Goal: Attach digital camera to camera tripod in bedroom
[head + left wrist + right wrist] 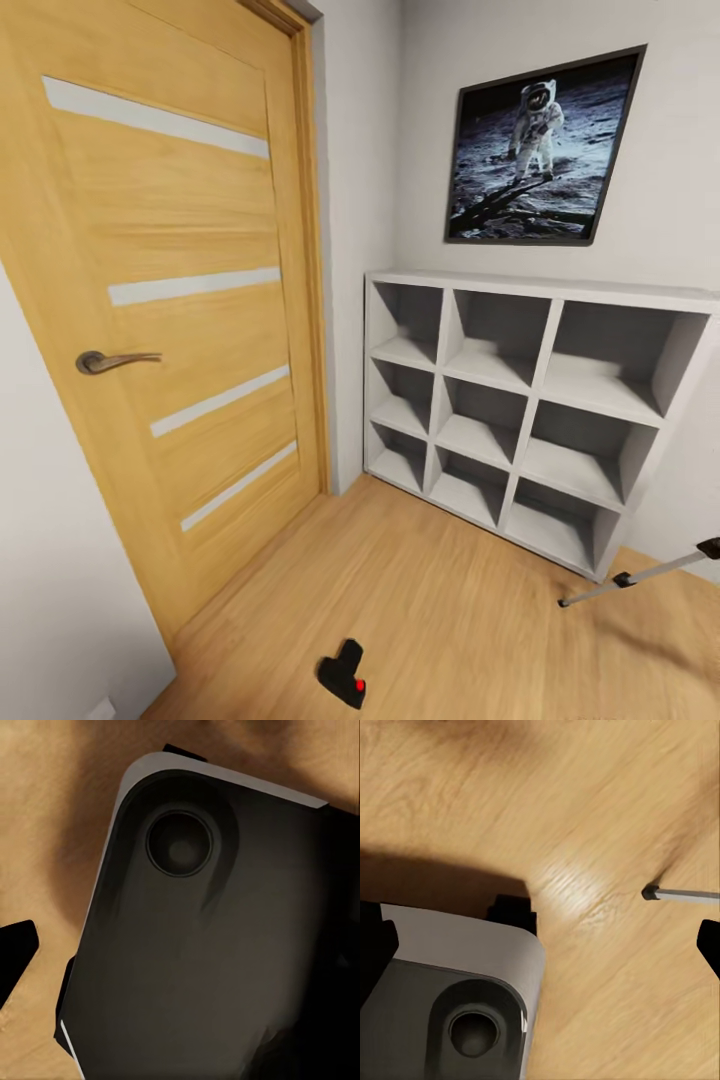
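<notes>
The digital camera point(343, 675), a small black body with a red dot, lies on the wood floor near the bottom of the head view, in front of the oak door. One thin silver leg of the camera tripod point(640, 574) reaches in from the right edge, its foot on the floor by the shelving; the same leg tip point(654, 892) shows in the right wrist view. My right gripper point(540, 945) is open, a black fingertip at each side, hanging over the floor beside my base. My left gripper point(180, 952) is open over my dark base, with one fingertip point(15, 954) visible.
A closed oak door point(170, 330) with a lever handle point(108, 361) fills the left. White cube shelving point(520, 410) stands against the back wall under an astronaut picture point(540, 150). My grey and black base point(450, 1005) sits right below both wrists.
</notes>
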